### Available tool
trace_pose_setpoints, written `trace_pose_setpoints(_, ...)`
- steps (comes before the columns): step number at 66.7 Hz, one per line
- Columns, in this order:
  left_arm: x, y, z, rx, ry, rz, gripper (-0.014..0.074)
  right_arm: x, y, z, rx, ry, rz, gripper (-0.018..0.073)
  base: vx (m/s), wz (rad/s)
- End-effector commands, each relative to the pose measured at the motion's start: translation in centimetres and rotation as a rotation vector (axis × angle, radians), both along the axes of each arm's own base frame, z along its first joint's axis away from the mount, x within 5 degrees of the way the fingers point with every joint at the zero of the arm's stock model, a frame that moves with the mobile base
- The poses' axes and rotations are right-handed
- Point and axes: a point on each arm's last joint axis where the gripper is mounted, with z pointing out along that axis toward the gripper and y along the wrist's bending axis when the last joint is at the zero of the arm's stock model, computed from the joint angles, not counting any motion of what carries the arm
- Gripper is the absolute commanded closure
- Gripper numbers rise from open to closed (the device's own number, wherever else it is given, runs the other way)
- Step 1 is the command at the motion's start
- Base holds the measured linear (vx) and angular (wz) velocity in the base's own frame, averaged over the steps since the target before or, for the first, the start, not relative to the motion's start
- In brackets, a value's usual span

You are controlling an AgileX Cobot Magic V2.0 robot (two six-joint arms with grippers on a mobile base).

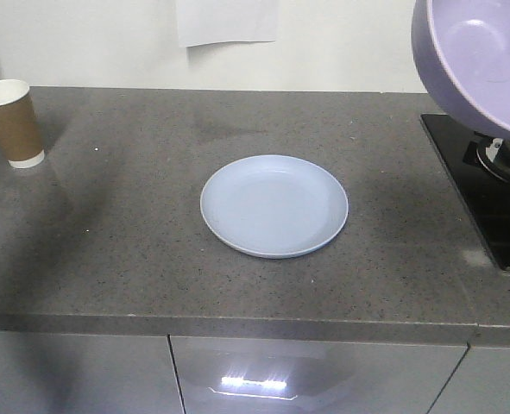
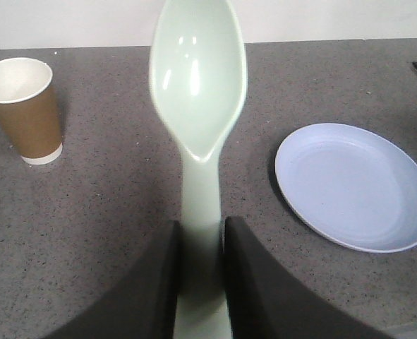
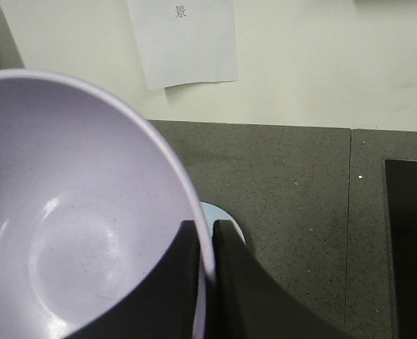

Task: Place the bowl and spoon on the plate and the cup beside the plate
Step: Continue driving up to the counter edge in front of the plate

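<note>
The pale blue plate [image 1: 274, 205] lies bare in the middle of the grey counter, also in the left wrist view as the plate [image 2: 355, 185]. A brown paper cup [image 1: 12, 122] stands upright at the far left, the same cup [image 2: 26, 109]. My left gripper [image 2: 201, 233] is shut on the handle of the mint-green spoon [image 2: 198, 85], held above the counter between cup and plate. My right gripper [image 3: 204, 233] is shut on the rim of the lavender bowl [image 3: 67, 219], which hangs tilted in the air at the upper right as the bowl [image 1: 483, 60].
A black cooktop [image 1: 483, 194] with a metal burner [image 1: 506, 162] occupies the counter's right end under the bowl. A sheet of paper [image 1: 227, 21] hangs on the back wall. The counter's front edge [image 1: 237, 326] runs above glossy cabinet doors.
</note>
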Motion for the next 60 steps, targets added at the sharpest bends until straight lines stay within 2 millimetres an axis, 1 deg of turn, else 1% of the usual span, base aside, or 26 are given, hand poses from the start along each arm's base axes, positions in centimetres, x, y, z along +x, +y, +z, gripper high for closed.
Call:
trace_pose_setpoints(1, -0.22, -0.05, 1.50, -0.025, -0.095, 0.008, 0.0602, -0.40, -0.06, 1.54, 0.022, -0.100, -0.012, 0.0569, 0.06, 0.00)
trace_pose_setpoints(60, -0.22, -0.05, 1.50, -0.025, -0.095, 0.008, 0.0602, -0.40, -0.06, 1.54, 0.022, -0.100, -0.012, 0.0569, 0.05, -0.01)
